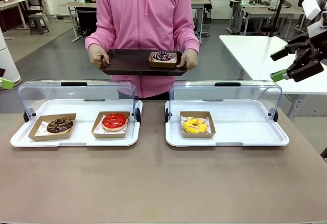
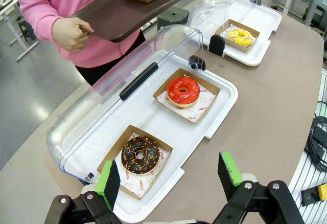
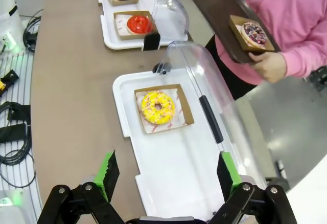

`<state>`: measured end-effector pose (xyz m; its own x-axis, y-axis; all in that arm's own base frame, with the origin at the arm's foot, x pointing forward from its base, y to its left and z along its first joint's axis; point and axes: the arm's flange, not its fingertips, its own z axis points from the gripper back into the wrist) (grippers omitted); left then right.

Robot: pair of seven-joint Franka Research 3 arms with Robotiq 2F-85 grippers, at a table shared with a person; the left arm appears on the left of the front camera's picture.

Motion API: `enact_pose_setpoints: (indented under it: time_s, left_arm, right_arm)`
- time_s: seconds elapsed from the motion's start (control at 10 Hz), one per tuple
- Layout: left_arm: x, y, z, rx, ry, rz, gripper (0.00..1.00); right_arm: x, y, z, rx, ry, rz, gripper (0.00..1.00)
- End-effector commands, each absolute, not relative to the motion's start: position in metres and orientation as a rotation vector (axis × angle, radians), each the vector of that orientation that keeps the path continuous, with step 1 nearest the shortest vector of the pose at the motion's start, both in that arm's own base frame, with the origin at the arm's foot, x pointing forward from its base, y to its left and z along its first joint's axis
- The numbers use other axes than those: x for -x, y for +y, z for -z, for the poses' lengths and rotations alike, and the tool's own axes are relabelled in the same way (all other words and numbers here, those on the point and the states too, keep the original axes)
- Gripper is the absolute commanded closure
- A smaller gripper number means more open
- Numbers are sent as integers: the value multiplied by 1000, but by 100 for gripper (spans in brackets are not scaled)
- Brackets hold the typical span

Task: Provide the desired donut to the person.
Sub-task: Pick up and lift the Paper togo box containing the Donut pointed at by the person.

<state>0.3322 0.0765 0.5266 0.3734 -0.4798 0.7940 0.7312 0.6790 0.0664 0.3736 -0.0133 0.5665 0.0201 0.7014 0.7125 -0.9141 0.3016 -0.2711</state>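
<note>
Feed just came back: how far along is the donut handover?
Done: both display lids stand open, and a boxed donut sits on the person's brown tray. In hand: nothing; left gripper and right gripper are open, empty. Left: possibly nothing; chocolate donut, red donut and yellow donut sit in the cases.

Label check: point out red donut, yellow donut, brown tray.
red donut (image 1: 108, 122), front view, glaze left of hole
yellow donut (image 1: 188, 126), front view, icing left of hole
brown tray (image 1: 127, 59), front view, bare floor
</note>
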Motion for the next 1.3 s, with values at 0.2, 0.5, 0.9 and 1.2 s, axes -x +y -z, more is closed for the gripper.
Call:
enact_pose_setpoints:
  time_s: [0.2, 0.5, 0.9, 1.2]
  left_arm:
    - [-333, 77, -526, 334, -902, 797, 0]
    - [-333, 77, -526, 334, -902, 797, 0]
    - [-333, 77, -526, 334, -902, 797, 0]
    - [-333, 77, -526, 334, -902, 797, 0]
  right_arm:
    - [-386, -16, -561, -328, -924, -1281, 0]
    - [-379, -14, -564, -329, -911, -1256, 0]
    - [-379, -14, -564, -329, -911, -1256, 0]
    - [-379, -14, -564, -329, -911, -1256, 0]
